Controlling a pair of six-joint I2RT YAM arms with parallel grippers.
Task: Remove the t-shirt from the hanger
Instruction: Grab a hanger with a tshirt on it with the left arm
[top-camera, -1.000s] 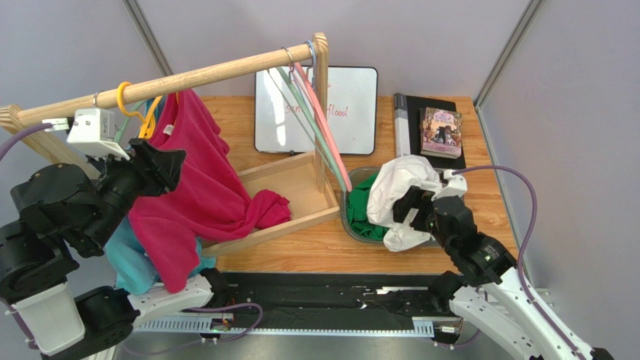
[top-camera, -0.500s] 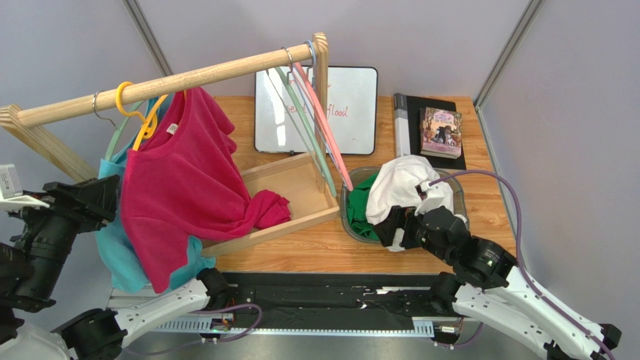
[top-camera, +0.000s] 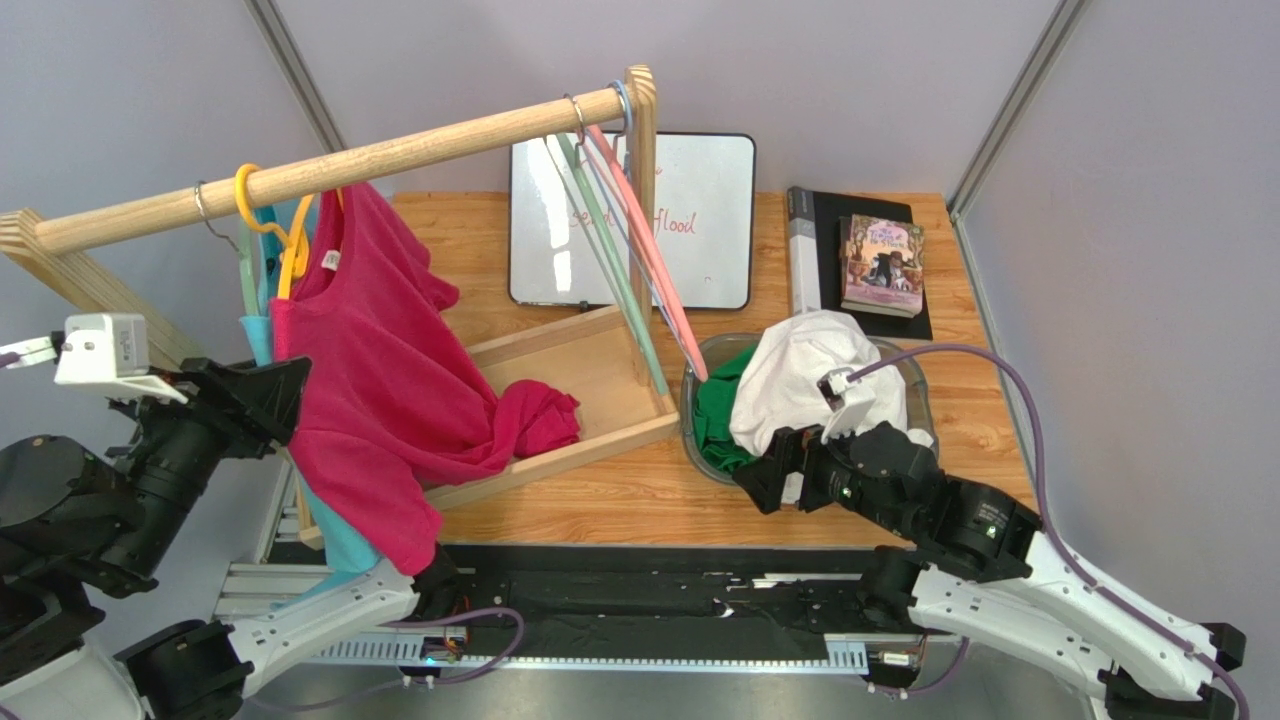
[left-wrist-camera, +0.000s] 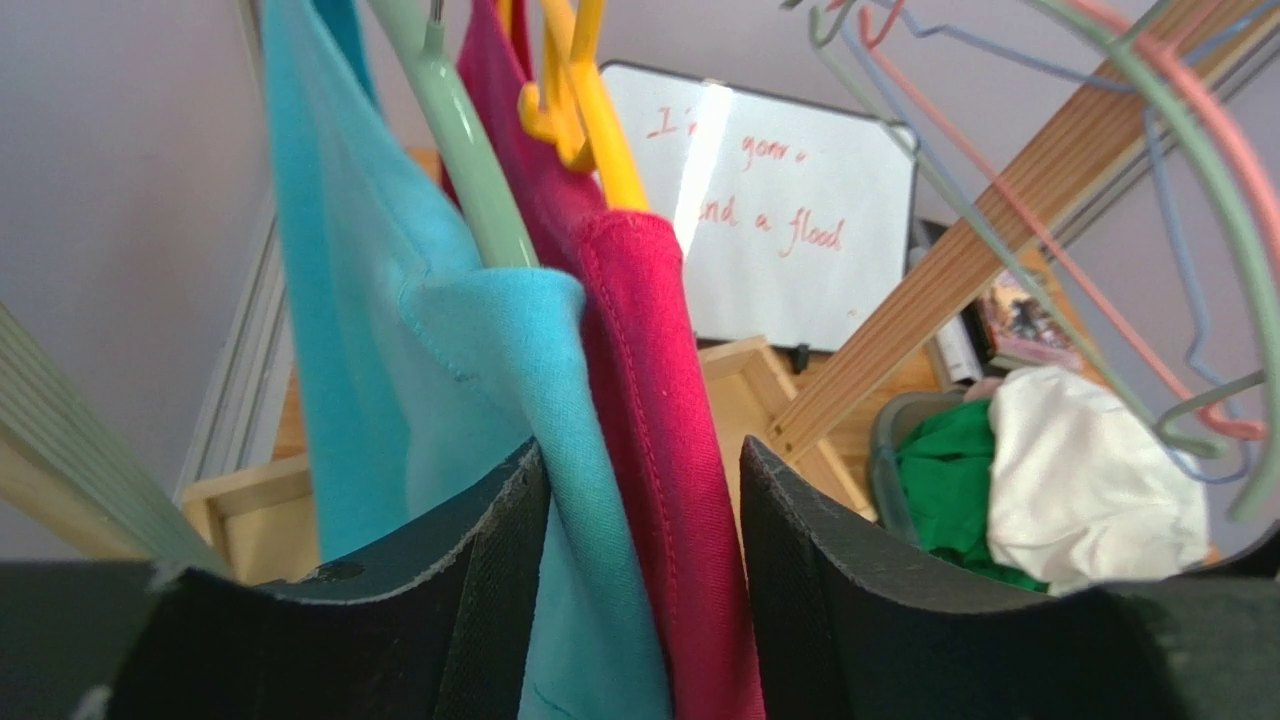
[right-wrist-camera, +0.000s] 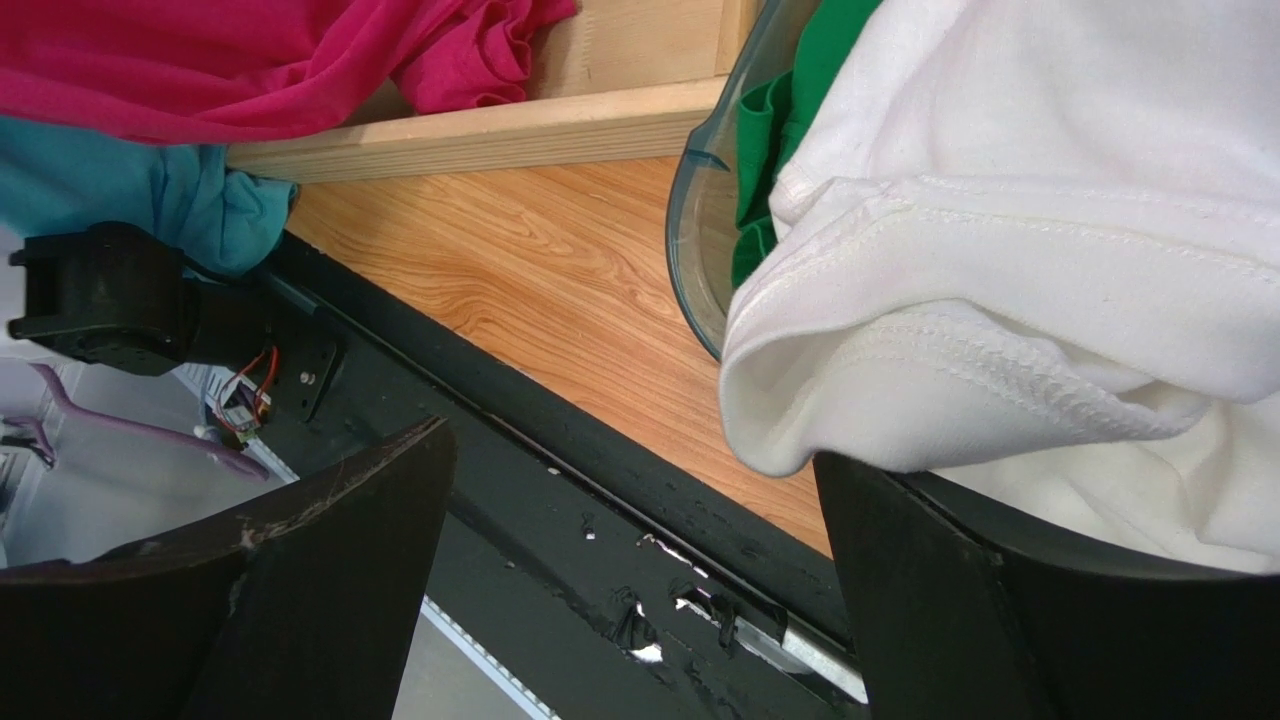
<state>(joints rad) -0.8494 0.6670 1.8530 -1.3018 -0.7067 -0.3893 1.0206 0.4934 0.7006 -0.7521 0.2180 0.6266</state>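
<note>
Far left, the left hand (left-wrist-camera: 639, 480) has its fingers (left-wrist-camera: 481, 600) either side of two hanging hems, the teal t-shirt (left-wrist-camera: 376, 300) and the pink t-shirt (top-camera: 383, 375). Whether they truly pinch the cloth, I cannot tell. The pink one hangs on the yellow hanger (left-wrist-camera: 594, 113) from the wooden rail (top-camera: 421, 143), its lower end draped into the wooden tray (top-camera: 594, 375). Across the desk (top-camera: 631, 488), a white cloth (top-camera: 812, 375) spills over the clear bin (right-wrist-camera: 691, 255). The right hand (right-wrist-camera: 631, 465) sits just beside it, fingers spread wide, holding nothing.
</note>
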